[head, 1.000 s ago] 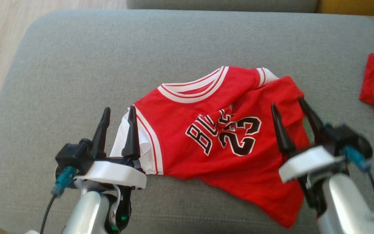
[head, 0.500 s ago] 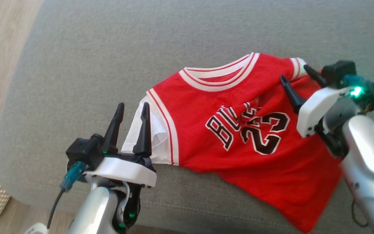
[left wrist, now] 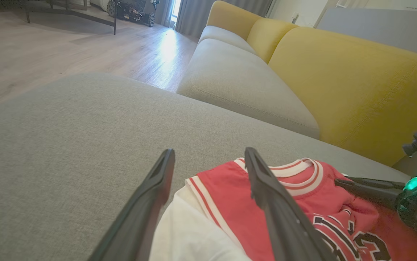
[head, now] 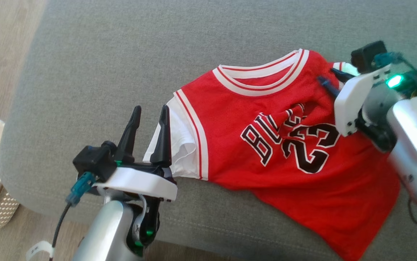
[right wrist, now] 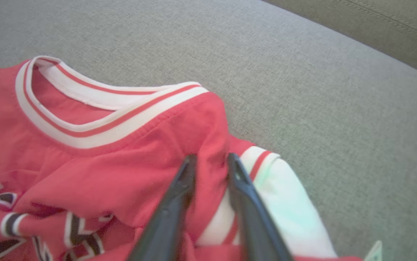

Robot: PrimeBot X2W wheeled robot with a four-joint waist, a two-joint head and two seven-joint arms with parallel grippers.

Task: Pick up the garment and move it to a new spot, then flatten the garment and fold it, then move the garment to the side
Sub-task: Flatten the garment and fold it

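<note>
Nearest in the head view, the left gripper (head: 151, 107) stood wide open at the white sleeve (head: 179, 152) of the red basketball jersey with black "23" lettering (head: 230, 145), which lay rumpled on the grey fabric sofa seat (head: 121, 54). Farther on, the right gripper (head: 327, 74) sat at the jersey's other shoulder. Its wrist view showed more: the fingers (right wrist: 172, 210) narrowed astride a raised red fold, though whether they pinched it I could not tell. Beyond, the left wrist view showed yellow cushioned backrests (left wrist: 339, 79).
</note>
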